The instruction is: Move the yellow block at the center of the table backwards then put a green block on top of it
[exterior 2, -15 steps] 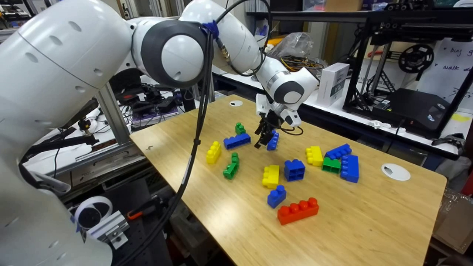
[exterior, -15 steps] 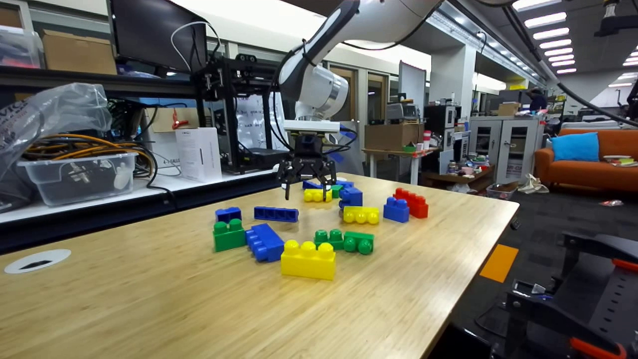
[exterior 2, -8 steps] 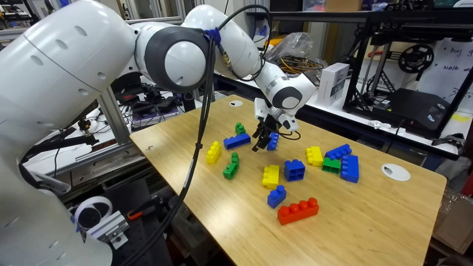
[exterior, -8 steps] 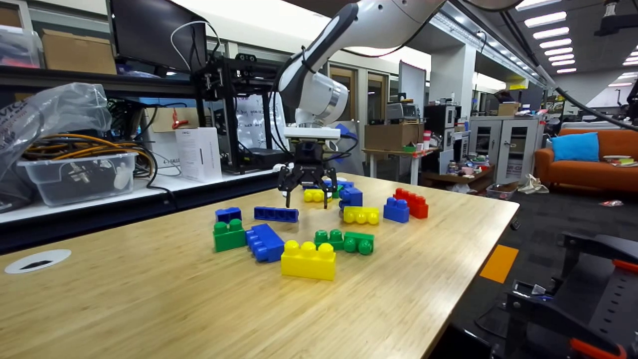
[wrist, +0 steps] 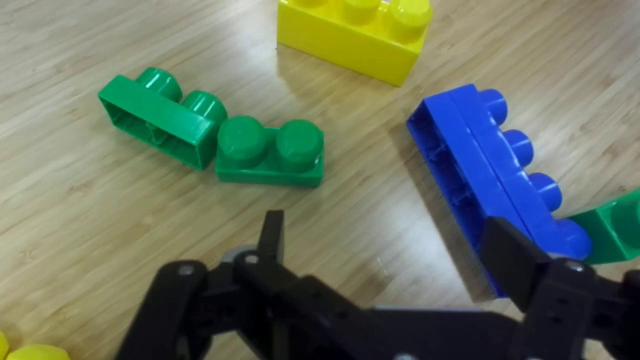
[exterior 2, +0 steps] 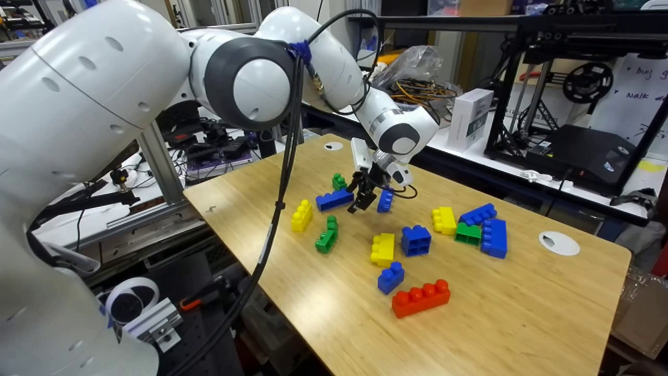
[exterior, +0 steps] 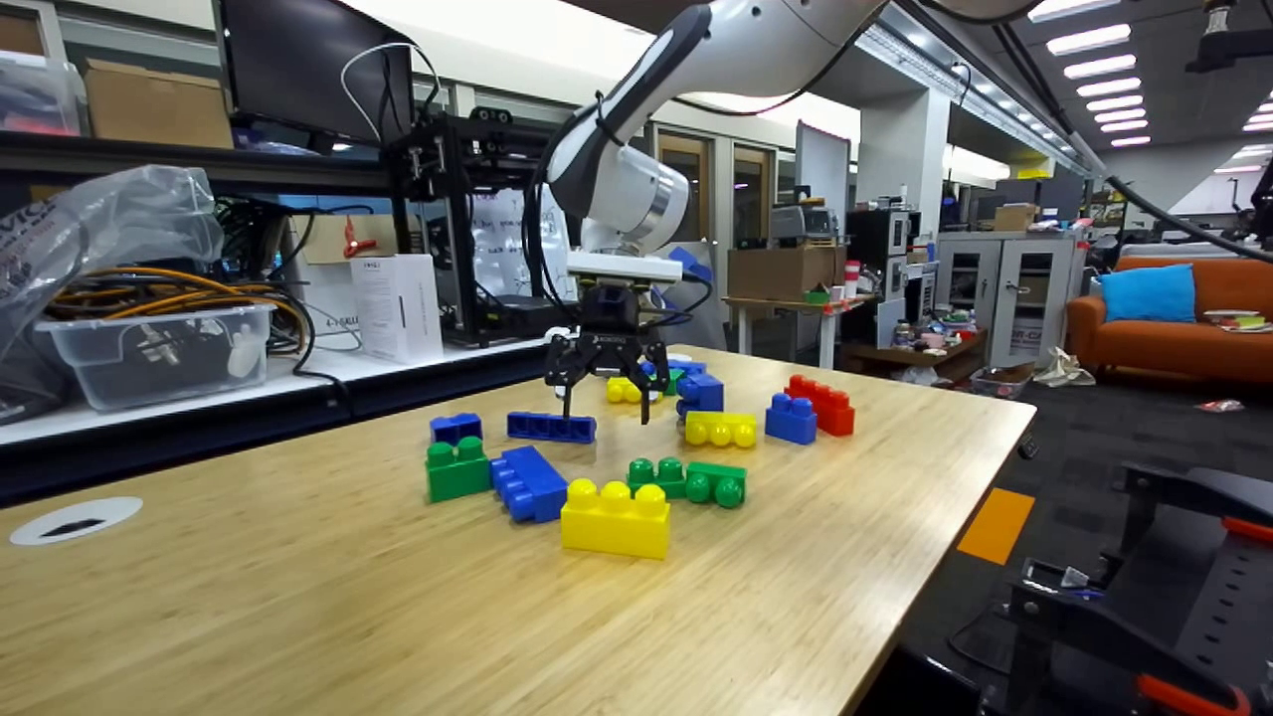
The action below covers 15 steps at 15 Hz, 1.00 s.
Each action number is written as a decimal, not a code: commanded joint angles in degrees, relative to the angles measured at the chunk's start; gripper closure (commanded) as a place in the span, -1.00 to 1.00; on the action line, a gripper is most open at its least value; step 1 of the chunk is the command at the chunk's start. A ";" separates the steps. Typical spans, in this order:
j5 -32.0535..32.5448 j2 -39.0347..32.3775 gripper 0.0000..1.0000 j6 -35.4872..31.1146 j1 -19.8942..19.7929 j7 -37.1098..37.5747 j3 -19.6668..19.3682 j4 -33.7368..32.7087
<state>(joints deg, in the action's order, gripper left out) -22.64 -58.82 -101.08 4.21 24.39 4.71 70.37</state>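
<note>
The wide yellow block [exterior: 615, 525] stands studs up at the front of the group in an exterior view; it also shows in the other exterior angle [exterior 2: 301, 216] and at the top of the wrist view [wrist: 350, 42]. Two small green blocks lie beside it, touching in the wrist view: one studs up [wrist: 270, 172], one on its side [wrist: 155, 120]. They show in both exterior views [exterior: 716, 483] [exterior 2: 326, 241]. My gripper [exterior: 606, 419] is open and empty above the table, apart from both. In the wrist view the gripper [wrist: 385, 220] has its right fingertip overlapping a blue brick.
A long blue brick [wrist: 480, 165] lies on its side between the yellow block and a chunkier green brick [exterior: 457, 470]. Another blue brick [exterior: 550, 427], smaller yellow bricks [exterior: 720, 430] [exterior 2: 444, 220] and a red brick [exterior 2: 420, 298] lie farther off.
My gripper has moved lower, toward the green and yellow blocks. It stays open. The blocks have not moved.
</note>
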 commanded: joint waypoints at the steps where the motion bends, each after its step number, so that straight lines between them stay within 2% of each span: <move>1: -0.08 -0.16 -1.00 0.22 0.08 -0.21 -0.12 -0.30; 15: -0.44 -0.90 -1.00 0.77 0.07 0.08 0.17 -1.88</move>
<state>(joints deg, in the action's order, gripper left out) -22.66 -58.88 -101.12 4.26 24.01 4.72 70.24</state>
